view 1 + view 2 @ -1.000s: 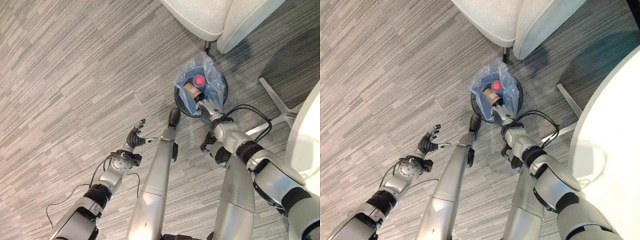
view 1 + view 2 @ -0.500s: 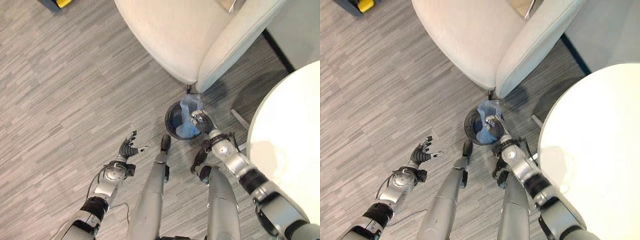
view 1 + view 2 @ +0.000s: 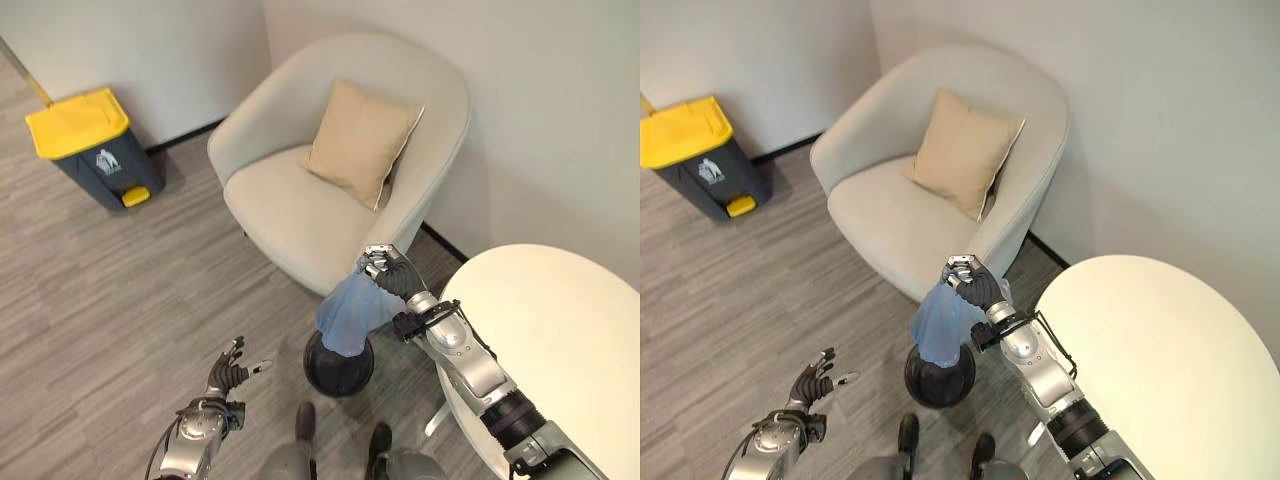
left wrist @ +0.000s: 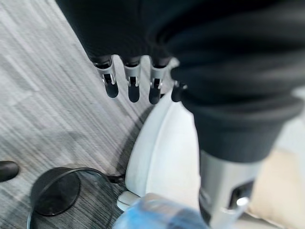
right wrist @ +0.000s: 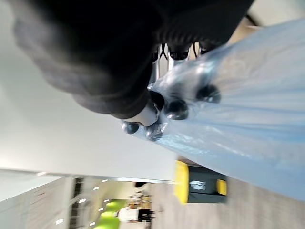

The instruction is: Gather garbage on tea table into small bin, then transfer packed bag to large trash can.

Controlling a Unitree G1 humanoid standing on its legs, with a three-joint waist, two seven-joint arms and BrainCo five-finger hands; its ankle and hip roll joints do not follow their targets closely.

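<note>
Big change from half a second back: the bag that was still sitting in the small bin has been pulled up and out, and the head camera has swung up too, so now there's a whole armchair and a far-off trash can where before it was mostly floor.

Going left to right. Far left by the wall sits one large trash can, dark grey body with a yellow lid, well apart from everything else. Low down near it in the frame is the left hand, fingers spread loose and holding nothing, just hanging over the grey floor.

Middle: one pale armchair with one tan cushion leaning on its backrest. In front of the chair is the one small bin, round and black, standing on the floor. The blue translucent bag hangs right above it, long axis vertical, gathered neck pointing up and the fuller bottom pointing down at the bin's mouth. Can't tell if the bottom is touching the rim.

The right hand has its fingers curled tight round the bag's neck; the wrist view shows dark fingertips pressed into the plastic.

Far right: one round white table.
</note>
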